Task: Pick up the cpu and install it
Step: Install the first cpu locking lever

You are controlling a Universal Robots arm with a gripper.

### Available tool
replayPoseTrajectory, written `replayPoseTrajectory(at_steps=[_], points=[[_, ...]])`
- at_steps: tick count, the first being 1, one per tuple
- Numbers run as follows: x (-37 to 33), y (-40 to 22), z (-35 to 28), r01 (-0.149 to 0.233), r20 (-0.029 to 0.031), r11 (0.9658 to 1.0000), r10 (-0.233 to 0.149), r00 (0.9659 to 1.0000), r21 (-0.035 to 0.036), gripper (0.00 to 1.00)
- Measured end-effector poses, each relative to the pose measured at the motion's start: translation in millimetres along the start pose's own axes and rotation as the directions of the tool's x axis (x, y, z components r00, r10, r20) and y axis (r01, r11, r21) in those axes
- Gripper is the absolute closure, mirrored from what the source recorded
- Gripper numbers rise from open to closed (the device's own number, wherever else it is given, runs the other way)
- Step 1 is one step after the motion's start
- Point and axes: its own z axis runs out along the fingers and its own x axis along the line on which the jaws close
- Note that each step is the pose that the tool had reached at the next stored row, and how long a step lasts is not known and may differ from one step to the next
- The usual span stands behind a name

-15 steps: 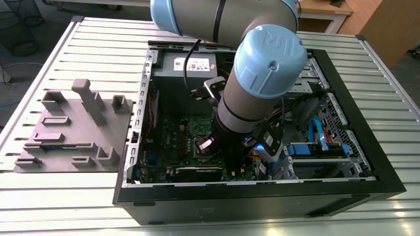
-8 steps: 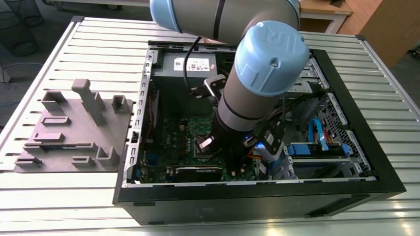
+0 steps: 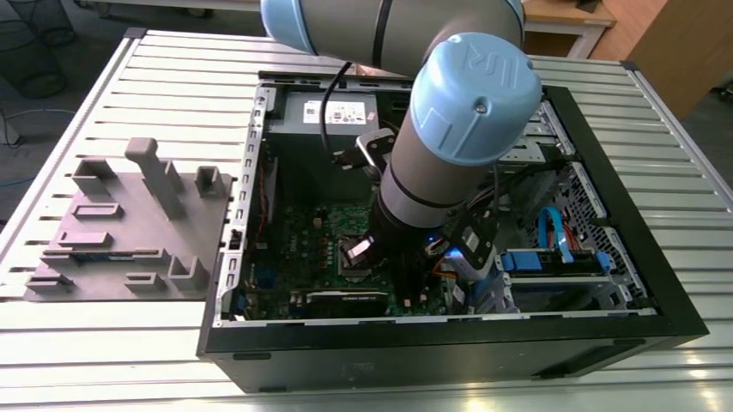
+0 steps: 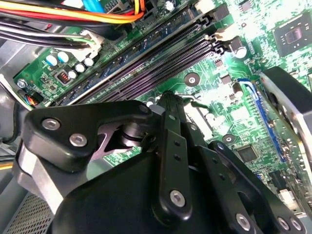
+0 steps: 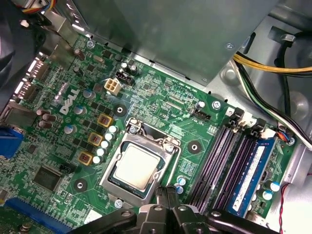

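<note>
The cpu (image 5: 136, 166), a small silvery square with a pale rim, lies flat inside the metal socket frame (image 5: 169, 144) on the green motherboard (image 5: 161, 107). In the first wrist view my gripper (image 5: 167, 192) hangs just past one edge of the socket, apart from the chip. Its two thin black fingers are pressed together with nothing between them. In the second wrist view the gripper (image 4: 168, 100) stands over the board beside the dark memory slots (image 4: 161, 63). In the exterior view the arm (image 3: 458, 129) reaches down into the open computer case (image 3: 624, 283).
A grey moulded tray (image 3: 126, 232) lies on the slatted table at the exterior view's left. Inside the case are the power supply (image 3: 332, 112), bundled cables (image 5: 273, 68), a blue memory stick (image 5: 251, 170) in its slot, and blue drive cables (image 3: 550, 232).
</note>
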Motion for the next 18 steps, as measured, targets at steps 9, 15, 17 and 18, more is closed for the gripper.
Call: replayPoseTrajectory(at_steps=[9, 15, 17, 18], points=[[1.7, -2.8, -0.4, 0.000, -0.0001, 1.0000, 0.000, 1.0000, 0.0003, 0.89], [4.5, -1.5, -0.2, -0.007, 0.0009, 1.0000, 0.007, 1.0000, 0.0001, 0.89], [4.6, -1.5, -0.2, -0.015, 0.0022, 0.9999, 0.015, 0.9999, -0.0001, 0.89], [4.6, -1.5, -0.2, -0.020, 0.0028, 0.9998, 0.020, 0.9998, -0.0001, 0.89]])
